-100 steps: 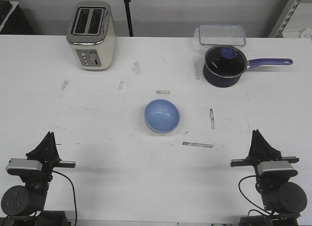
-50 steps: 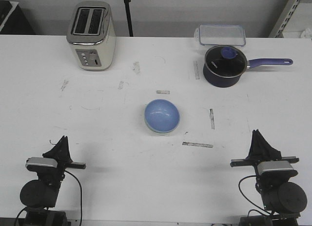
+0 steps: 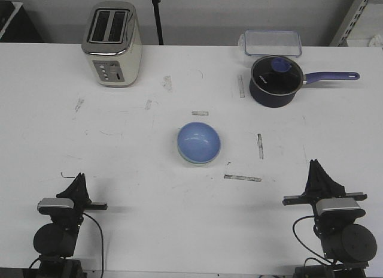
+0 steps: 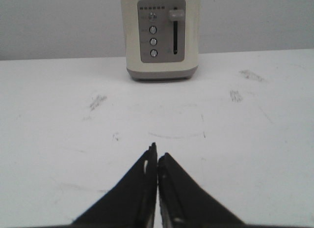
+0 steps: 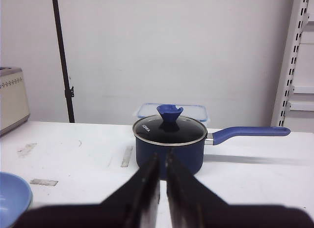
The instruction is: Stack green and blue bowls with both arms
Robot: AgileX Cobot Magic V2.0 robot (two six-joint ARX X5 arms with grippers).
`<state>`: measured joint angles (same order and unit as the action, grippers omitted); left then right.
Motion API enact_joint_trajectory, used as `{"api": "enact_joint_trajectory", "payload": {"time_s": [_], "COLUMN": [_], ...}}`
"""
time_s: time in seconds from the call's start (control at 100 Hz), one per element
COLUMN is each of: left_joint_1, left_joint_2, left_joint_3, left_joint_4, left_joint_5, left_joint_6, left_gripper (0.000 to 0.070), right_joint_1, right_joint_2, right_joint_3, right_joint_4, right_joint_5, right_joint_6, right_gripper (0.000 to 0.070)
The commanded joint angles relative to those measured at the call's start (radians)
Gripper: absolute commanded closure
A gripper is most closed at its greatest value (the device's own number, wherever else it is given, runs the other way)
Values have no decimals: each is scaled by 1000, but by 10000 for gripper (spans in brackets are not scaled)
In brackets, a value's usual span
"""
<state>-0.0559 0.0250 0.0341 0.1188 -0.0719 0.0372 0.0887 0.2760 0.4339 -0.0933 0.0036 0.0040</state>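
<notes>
The light blue bowl [image 3: 199,141] sits in the middle of the table. A thin pale green rim [image 3: 189,159], the green bowl, shows round its near edge, so the two sit nested together. The blue bowl's edge also shows in the right wrist view [image 5: 11,196]. My left gripper [image 3: 79,179] is shut and empty at the table's near left, far from the bowls; in the left wrist view [image 4: 157,156] its tips meet over bare table. My right gripper [image 3: 314,165] is shut and empty at the near right, and in the right wrist view [image 5: 163,156] it points toward the pot.
A cream toaster [image 3: 112,44] stands at the back left and shows in the left wrist view [image 4: 161,34]. A dark navy pot [image 3: 274,80] with a purple handle and a clear lidded container [image 3: 272,42] stand at the back right. Tape marks dot the white table [image 3: 131,158].
My left arm has shifted to the right along the table's near edge and drawn back a little. The right arm and the bowls have not moved.
</notes>
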Motion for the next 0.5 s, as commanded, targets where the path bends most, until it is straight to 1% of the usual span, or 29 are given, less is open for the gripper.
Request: {"api": "enact_joint_trajectory", "payload": {"time_s": [0.0, 0.18, 0.49], "left_joint_1": [9, 36, 36], "left_joint_2": [-23, -22, -22], "left_joint_3": [-23, -23, -23], "left_joint_4": [13, 12, 9], "left_joint_5": [5, 8, 14], "left_joint_6": [-4, -3, -3], "left_gripper": [698, 698, 698], "right_joint_1": [2, 2, 2], "right_joint_2": [-1, -1, -1], "right_joint_3": [3, 3, 3], "right_joint_4": [11, 12, 11], "right_joint_5": [0, 0, 0], "right_joint_6": [6, 6, 6], "right_gripper": [685, 685, 685]}}
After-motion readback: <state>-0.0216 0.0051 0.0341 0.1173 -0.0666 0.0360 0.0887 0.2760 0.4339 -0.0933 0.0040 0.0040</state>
